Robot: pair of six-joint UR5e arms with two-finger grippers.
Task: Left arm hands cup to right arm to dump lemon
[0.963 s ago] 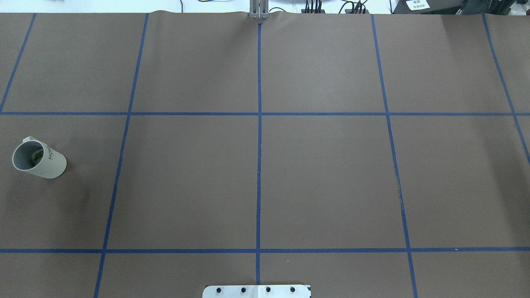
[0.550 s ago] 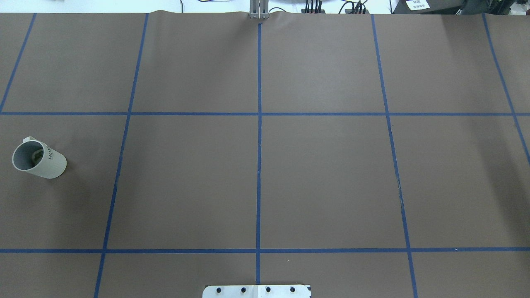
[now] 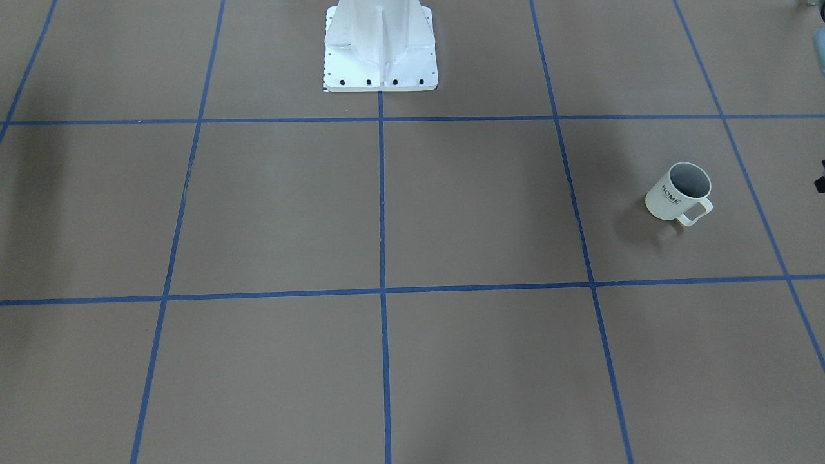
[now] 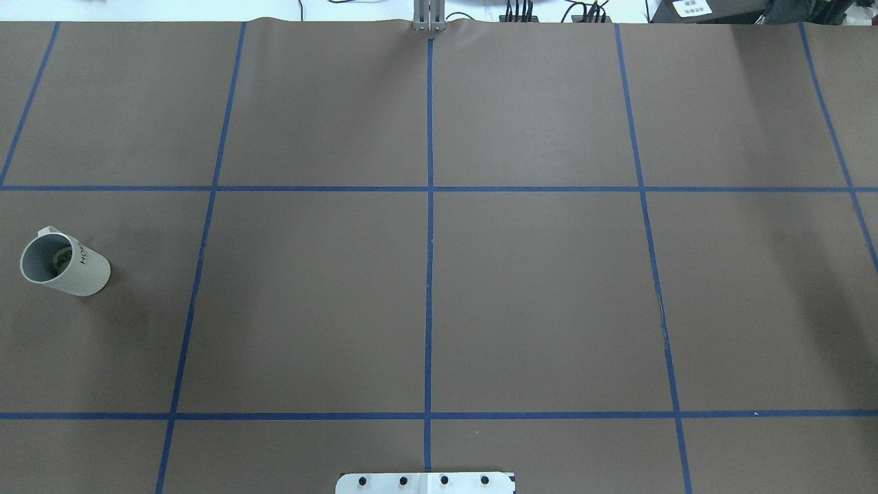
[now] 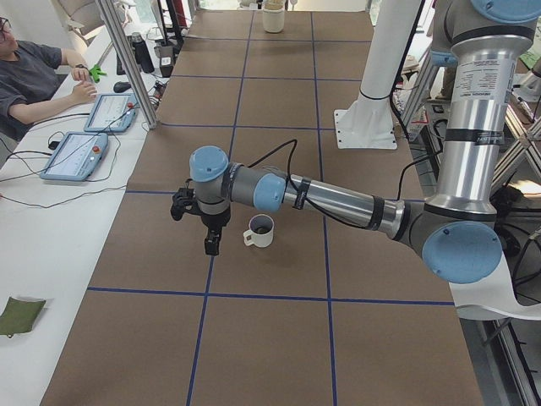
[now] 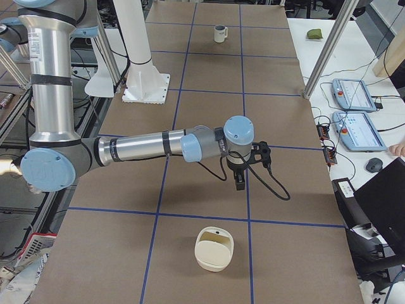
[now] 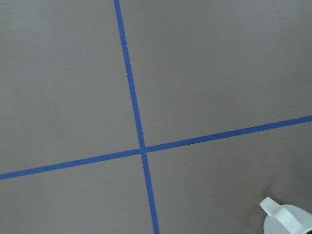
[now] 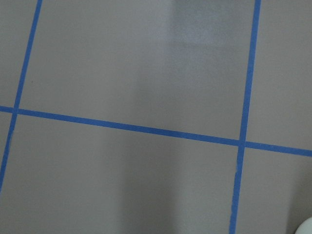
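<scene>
The cup [image 4: 65,264], a white mug with "HOME" on its side, stands upright near the table's left end, also seen as the cup [image 3: 680,192] and the cup [image 5: 260,230]. The lemon [image 4: 62,256] shows as a dull yellow-green piece inside it. In the exterior left view my left gripper [image 5: 211,241] hangs fingers-down just beside the cup's handle, apart from it; I cannot tell if it is open or shut. My right gripper [image 6: 240,182] hangs fingers-down over bare table near the right end, far from the cup [image 6: 219,33]; its state cannot be told either. Only the cup's handle and part of its body show in the left wrist view.
A cream container [image 6: 214,250] sits on the table near the right end, close to the right gripper. The white robot pedestal [image 3: 380,48] stands at the table's robot side. A seated person [image 5: 34,80] and tablets [image 5: 76,156] are at a side desk. Blue tape lines grid the brown table.
</scene>
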